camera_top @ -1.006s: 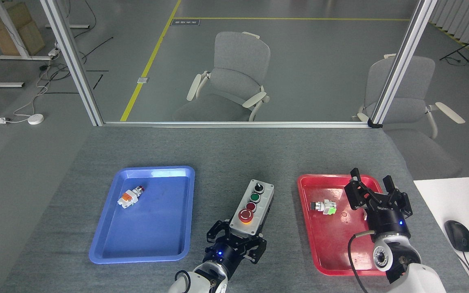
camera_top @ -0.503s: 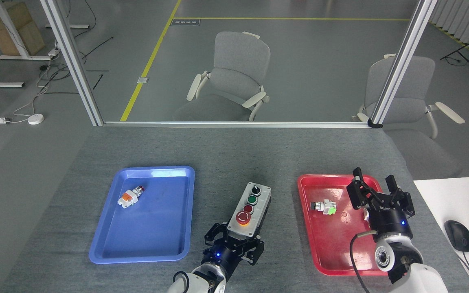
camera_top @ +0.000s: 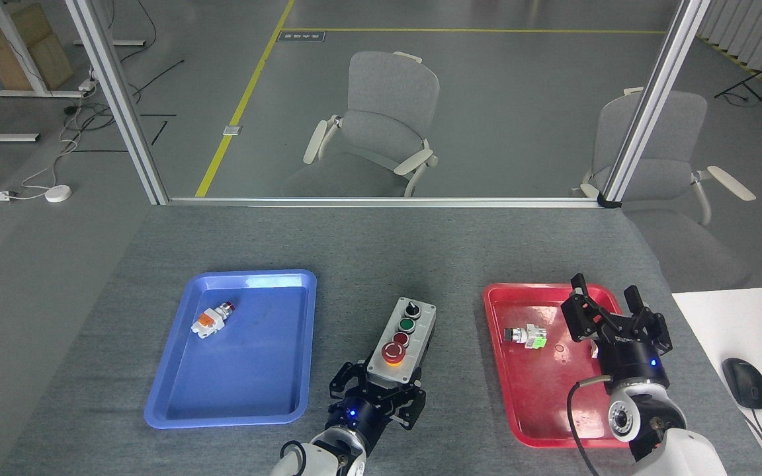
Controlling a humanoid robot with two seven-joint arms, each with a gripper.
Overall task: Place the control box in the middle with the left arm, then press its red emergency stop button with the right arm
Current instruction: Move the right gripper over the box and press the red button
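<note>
Nearest the view's lower edge, the left gripper [camera_top: 381, 390] is seen closed around the near end of the control box [camera_top: 401, 340], its black fingers wrapped on both long sides just below the red emergency stop button [camera_top: 393, 353]. The box lies on the grey table [camera_top: 381, 244], roughly midway between the two trays, its long axis angled slightly to the right going away.

The box is judged rigid and moderately heavy, with smooth plastic walls that could slip; it is best held across the narrow width at the body, never by its buttons. With the hold at one end, some tilt or swing of the far end is to be expected.

To the right, the right gripper [camera_top: 609, 314] hangs over the red tray [camera_top: 540, 433] with fingers spread and nothing held. A small green-and-silver switch part [camera_top: 526, 336] lies in that tray, just beside it. In the blue tray [camera_top: 176, 413] a white-and-orange switch part [camera_top: 211, 319] rests, well apart from the box.

The path from right gripper to button appears unobstructed, apart from the left fingers close beside it. Beyond the table, two grey chairs [camera_top: 387, 125] are seen.
</note>
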